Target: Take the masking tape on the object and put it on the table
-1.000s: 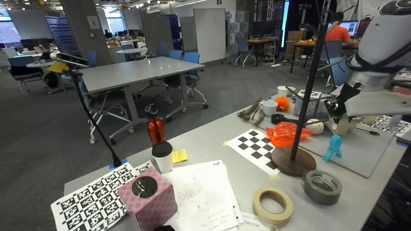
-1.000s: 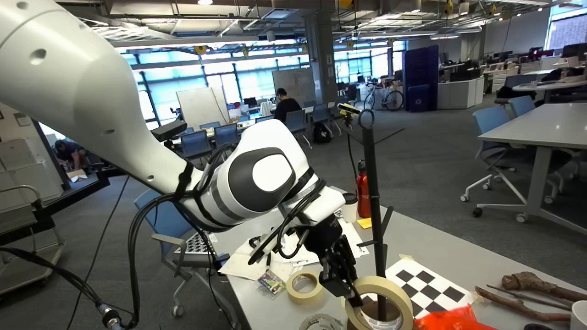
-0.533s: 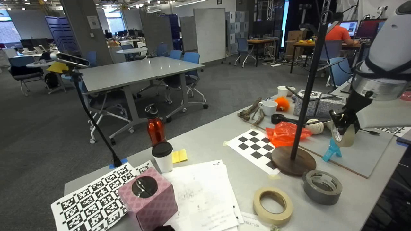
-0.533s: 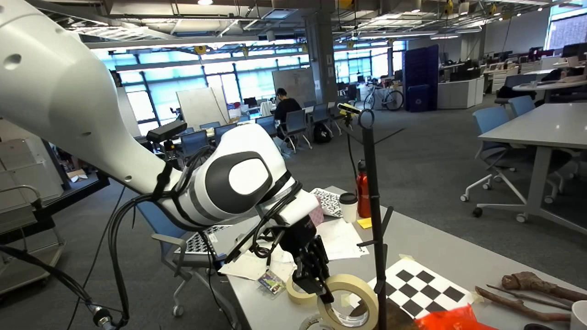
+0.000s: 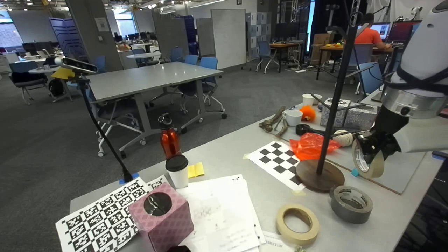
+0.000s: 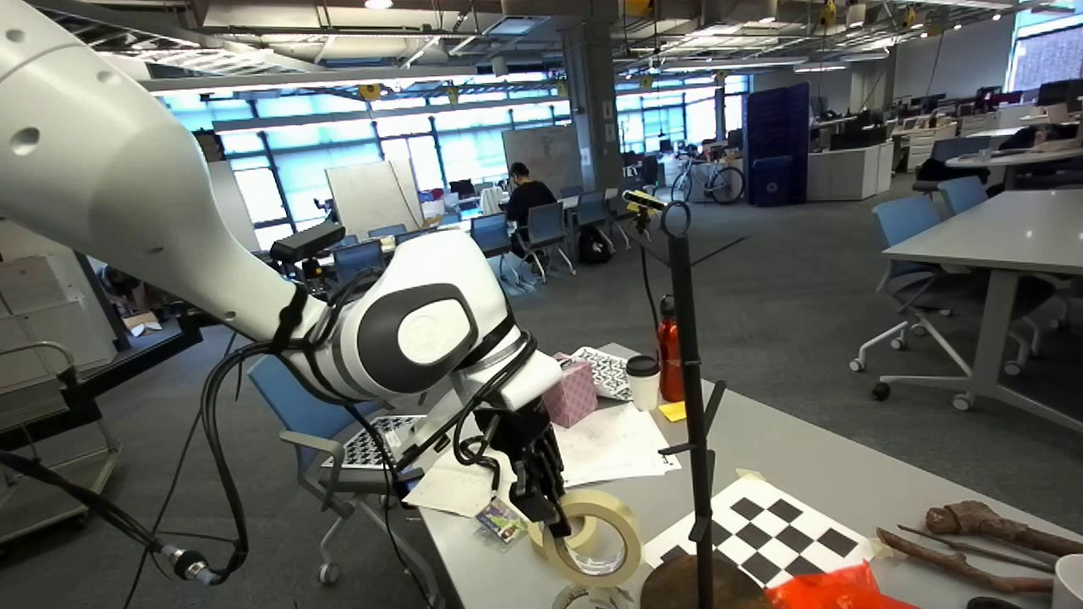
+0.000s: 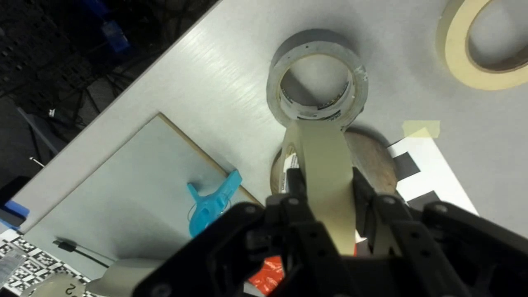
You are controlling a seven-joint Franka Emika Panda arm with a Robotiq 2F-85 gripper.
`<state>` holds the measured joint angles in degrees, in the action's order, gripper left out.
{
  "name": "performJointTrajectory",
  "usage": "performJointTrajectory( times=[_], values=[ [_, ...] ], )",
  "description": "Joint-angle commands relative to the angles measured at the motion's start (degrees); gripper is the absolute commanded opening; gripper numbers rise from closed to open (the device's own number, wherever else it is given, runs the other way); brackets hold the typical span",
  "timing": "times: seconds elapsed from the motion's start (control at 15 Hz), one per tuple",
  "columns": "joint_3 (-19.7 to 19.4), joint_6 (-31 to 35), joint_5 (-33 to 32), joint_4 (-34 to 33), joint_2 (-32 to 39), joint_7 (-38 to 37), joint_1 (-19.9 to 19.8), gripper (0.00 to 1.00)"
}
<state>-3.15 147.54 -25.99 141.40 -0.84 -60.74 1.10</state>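
Note:
My gripper [image 7: 326, 181] is shut on a masking tape roll [image 7: 326, 144], with one finger against each of its flat sides. In both exterior views the held masking tape [image 5: 377, 167] [image 6: 624, 510] hangs upright from the gripper [image 5: 372, 154] [image 6: 554, 526], above the table [image 5: 383, 227] and apart from the black stand pole [image 6: 700, 474]. A second masking tape roll [image 5: 297, 238] lies flat on the table; it also shows in the wrist view [image 7: 453, 53]. It is partly hidden behind the held roll in an exterior view [image 6: 580, 534].
A grey tape roll [image 5: 351, 210] lies beside the round wooden stand base [image 5: 320, 175]. A light blue clip [image 7: 208, 208] sits on a grey board [image 7: 144, 173]. A checkerboard sheet [image 5: 278, 161], red plastic [image 5: 311, 145], papers [image 5: 217, 213] and a pink box [image 5: 162, 217] are on the table.
My gripper has moved with the held tape away from the stand pole, and lower in an exterior view. The blue clip there is now mostly hidden behind the tape. The grip looks unchanged.

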Motion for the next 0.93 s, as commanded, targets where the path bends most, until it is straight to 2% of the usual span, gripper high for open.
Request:
performJointTrajectory(
  times=[0.0, 0.53, 0.87],
  values=[
    [2.3, 0.0, 6.1, -1.2, 0.6, 6.3, 0.2, 0.07],
    [5.4, 5.2, 14.3, -5.9, 6.9, 13.7, 1.9, 0.07],
    [7.5, 9.3, 26.2, -10.2, 12.4, 20.8, 2.8, 0.07]
  ],
)
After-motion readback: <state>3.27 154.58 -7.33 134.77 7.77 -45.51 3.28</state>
